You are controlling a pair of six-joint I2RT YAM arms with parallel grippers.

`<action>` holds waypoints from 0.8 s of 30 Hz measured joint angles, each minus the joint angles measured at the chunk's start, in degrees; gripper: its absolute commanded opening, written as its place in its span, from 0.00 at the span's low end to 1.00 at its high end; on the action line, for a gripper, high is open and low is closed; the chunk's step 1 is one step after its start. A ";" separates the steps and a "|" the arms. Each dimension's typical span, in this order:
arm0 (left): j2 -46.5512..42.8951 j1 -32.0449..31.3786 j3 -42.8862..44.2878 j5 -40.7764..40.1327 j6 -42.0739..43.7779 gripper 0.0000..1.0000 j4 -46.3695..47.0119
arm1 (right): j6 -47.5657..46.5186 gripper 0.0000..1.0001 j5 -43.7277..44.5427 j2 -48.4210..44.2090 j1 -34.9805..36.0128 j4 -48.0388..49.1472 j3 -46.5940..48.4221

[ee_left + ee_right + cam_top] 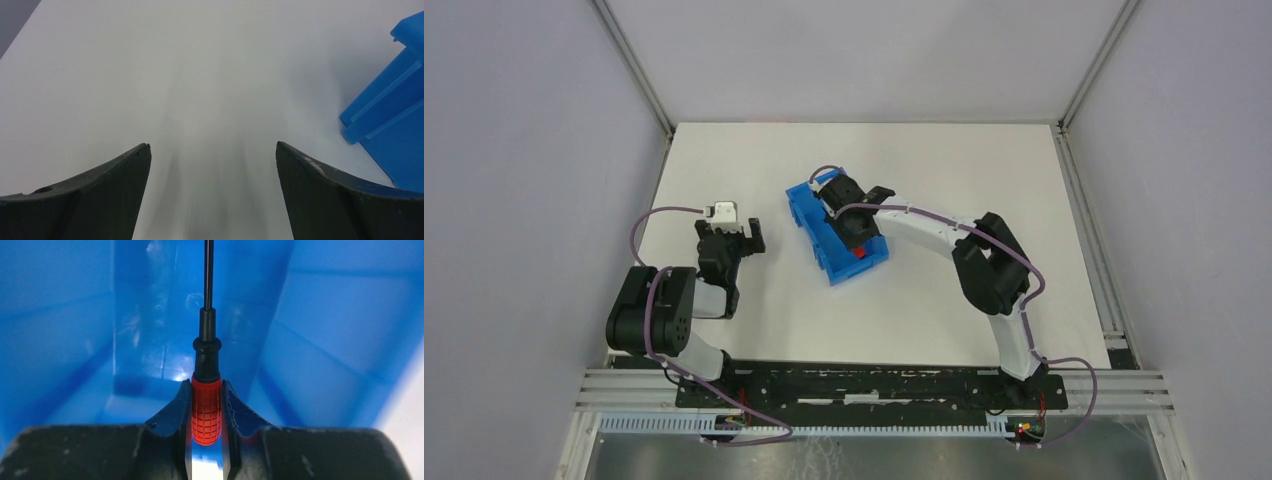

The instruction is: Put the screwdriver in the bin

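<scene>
The blue bin (816,225) lies at the middle of the white table, tilted diagonally. My right gripper (856,232) is over and inside the bin, shut on the screwdriver's red handle (206,410). The thin black shaft (208,275) points away from the wrist into the bin's blue interior (150,340). A bit of the red handle shows in the top view (859,255). My left gripper (736,234) is open and empty, left of the bin, just above the table. In the left wrist view its fingers (115,190) frame bare table and the bin's corner (390,115) shows at the right.
The white table (944,170) is bounded by metal rails and grey walls. The arm bases sit on a black mounting rail (864,385) at the near edge.
</scene>
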 measured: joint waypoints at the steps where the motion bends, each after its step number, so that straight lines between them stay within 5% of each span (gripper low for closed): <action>1: 0.00 0.00 0.00 0.02 0.00 1.00 0.00 | -0.13 0.06 0.22 1.31 0.11 1.29 -0.83; 6: 0.00 0.00 0.00 0.02 0.00 1.00 0.00 | -0.02 0.39 0.85 4.63 0.70 6.58 -4.07; 18: 0.00 0.00 0.00 0.02 0.00 1.00 0.00 | 1.03 0.45 4.55 1.66 1.81 7.41 -2.14; 20: 0.00 0.00 0.00 0.00 0.00 1.00 0.00 | 0.74 0.61 5.42 -1.97 2.27 7.37 -1.14; 22: 0.00 0.00 0.00 0.02 0.00 1.00 0.00 | 0.22 0.96 6.12 -7.72 2.40 8.55 -1.68; 24: 0.00 0.00 0.00 0.00 0.00 1.00 0.00 | -0.74 0.98 7.13 -16.50 2.62 12.59 -5.68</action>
